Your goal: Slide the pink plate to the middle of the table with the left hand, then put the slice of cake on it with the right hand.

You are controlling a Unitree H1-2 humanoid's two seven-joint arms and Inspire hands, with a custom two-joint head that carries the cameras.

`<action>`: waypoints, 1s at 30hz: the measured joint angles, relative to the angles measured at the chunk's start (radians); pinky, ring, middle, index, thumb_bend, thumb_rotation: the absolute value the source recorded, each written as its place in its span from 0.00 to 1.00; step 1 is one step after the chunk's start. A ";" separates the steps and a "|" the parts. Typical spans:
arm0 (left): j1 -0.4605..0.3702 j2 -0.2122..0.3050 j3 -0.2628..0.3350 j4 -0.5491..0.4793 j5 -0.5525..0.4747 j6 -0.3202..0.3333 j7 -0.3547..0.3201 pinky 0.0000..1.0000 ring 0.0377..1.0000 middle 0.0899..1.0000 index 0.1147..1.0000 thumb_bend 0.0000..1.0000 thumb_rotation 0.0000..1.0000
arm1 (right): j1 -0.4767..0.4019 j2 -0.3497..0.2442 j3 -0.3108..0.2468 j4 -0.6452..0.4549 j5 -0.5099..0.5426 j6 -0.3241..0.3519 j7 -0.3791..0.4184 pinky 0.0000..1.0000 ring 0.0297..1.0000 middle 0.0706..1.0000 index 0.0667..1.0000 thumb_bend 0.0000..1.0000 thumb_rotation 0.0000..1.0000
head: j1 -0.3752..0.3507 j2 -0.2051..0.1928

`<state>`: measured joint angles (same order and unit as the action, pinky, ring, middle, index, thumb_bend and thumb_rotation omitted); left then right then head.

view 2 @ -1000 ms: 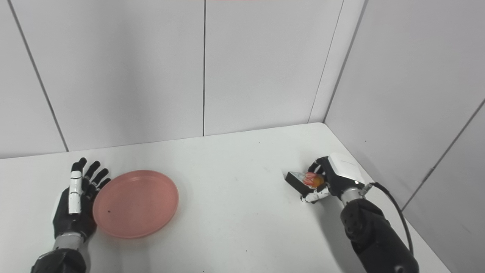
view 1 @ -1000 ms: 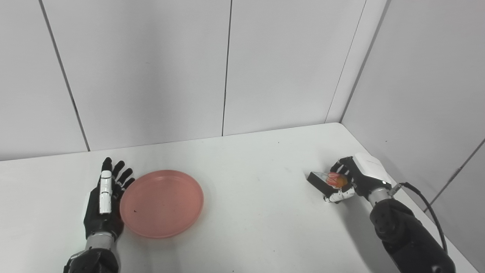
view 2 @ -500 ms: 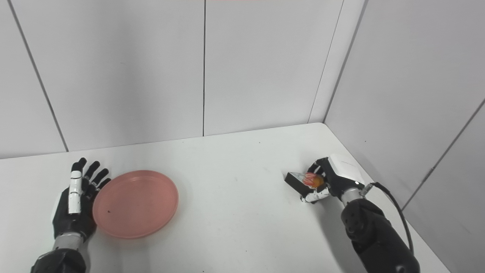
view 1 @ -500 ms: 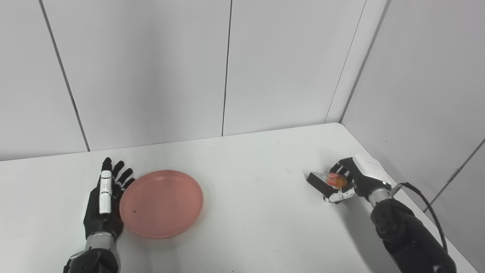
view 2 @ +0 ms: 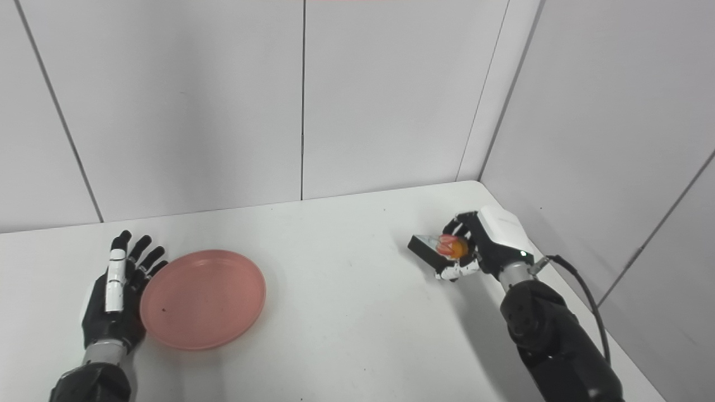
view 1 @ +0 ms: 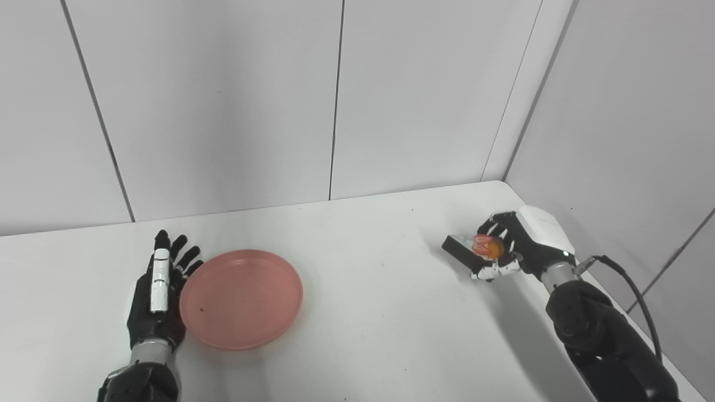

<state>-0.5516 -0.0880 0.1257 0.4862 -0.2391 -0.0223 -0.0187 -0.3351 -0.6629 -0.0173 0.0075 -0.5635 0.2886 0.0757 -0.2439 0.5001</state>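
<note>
Since a second ago, your right hand has lifted the cake clear of the tabletop (view 1: pixel 368 245); the plate has barely shifted. Working left to right: your left hand (view 1: pixel 156 296) is held thumb side up with fingers spread, holding nothing, its edge against the pink plate (view 1: pixel 241 298), which sits well left of the middle. Your right hand (view 1: pixel 511 248) is closed on the slice of cake (view 1: pixel 475 249). If you bring the cake over now, it could land off the plate.
</note>
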 measured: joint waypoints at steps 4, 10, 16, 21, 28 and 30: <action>-0.001 -0.004 -0.003 0.001 0.011 0.000 0.004 0.83 0.86 0.92 1.00 0.59 0.85 | -0.022 -0.002 -0.007 -0.009 0.013 -0.024 -0.001 0.32 0.38 0.45 0.49 0.52 0.00 | 0.017 0.005; -0.002 -0.017 -0.008 0.011 0.023 -0.015 0.011 0.82 0.86 0.92 1.00 0.58 0.86 | -0.054 0.008 -0.012 -0.095 0.033 -0.021 0.025 0.27 0.35 0.46 0.51 0.51 0.00 | 0.066 0.006; -0.019 -0.040 -0.015 0.057 0.042 -0.058 0.013 0.82 0.86 0.92 1.00 0.58 0.87 | -0.106 0.036 0.008 -0.139 0.028 -0.013 0.059 0.28 0.35 0.45 0.51 0.51 0.00 | 0.135 0.005; -0.032 -0.057 -0.016 0.083 0.061 -0.081 0.037 0.82 0.86 0.92 1.00 0.57 0.87 | -0.135 0.070 0.056 -0.171 -0.025 0.007 0.091 0.31 0.36 0.45 0.51 0.51 0.00 | 0.186 0.003; -0.044 -0.073 -0.027 0.121 0.084 -0.119 0.044 0.82 0.86 0.92 1.00 0.53 0.87 | -0.192 0.140 0.070 -0.149 0.034 -0.027 0.109 0.30 0.36 0.46 0.51 0.51 0.00 | 0.241 0.003; -0.047 -0.074 -0.028 0.129 0.086 -0.127 0.045 0.82 0.85 0.91 1.00 0.53 0.88 | -0.207 0.147 0.073 -0.132 0.051 -0.060 0.109 0.31 0.37 0.46 0.50 0.51 0.00 | 0.264 0.000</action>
<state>-0.5987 -0.1620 0.0976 0.6155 -0.1527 -0.1493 0.0259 -0.5418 -0.5159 0.0559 -0.1241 -0.5122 0.2288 0.1849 0.0199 0.5001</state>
